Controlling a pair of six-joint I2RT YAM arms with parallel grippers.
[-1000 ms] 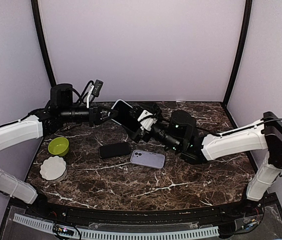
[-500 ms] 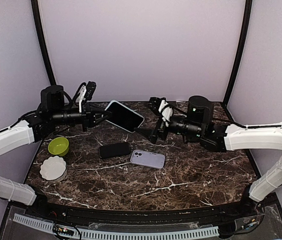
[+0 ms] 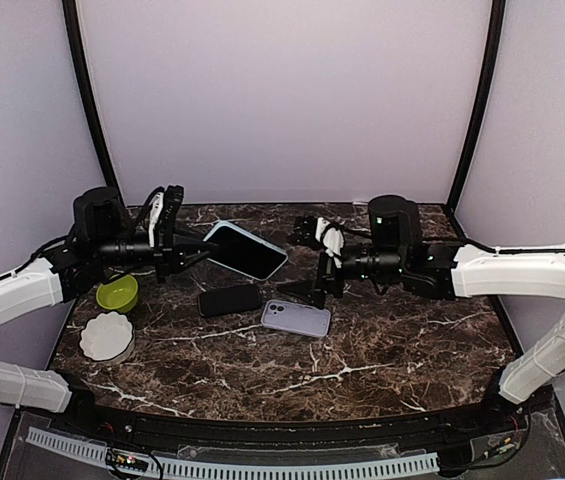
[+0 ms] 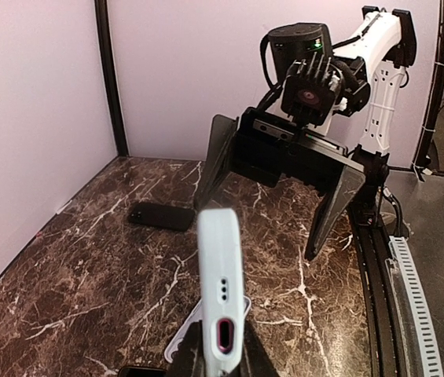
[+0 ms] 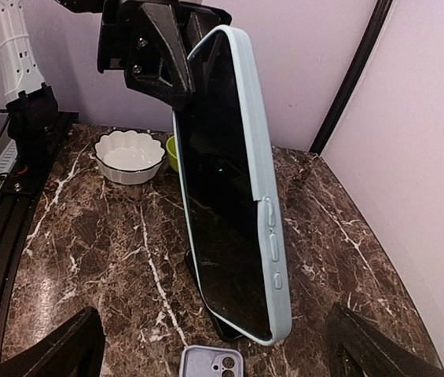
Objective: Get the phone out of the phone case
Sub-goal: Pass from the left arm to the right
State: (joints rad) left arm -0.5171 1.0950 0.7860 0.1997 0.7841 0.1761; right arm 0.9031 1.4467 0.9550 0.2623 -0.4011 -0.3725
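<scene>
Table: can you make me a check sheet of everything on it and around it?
Surface: dark marble table, white veins.
Job's things: phone in pale blue case, held up off the table.
Clutter: black phone, lilac case camera side up, green bowl, white dish.
Grippers: left gripper shut on the cased phone's end; right gripper open, not touching it.
Cables: black loops at the left wrist.
Surroundings: lilac walls, black posts.
</scene>
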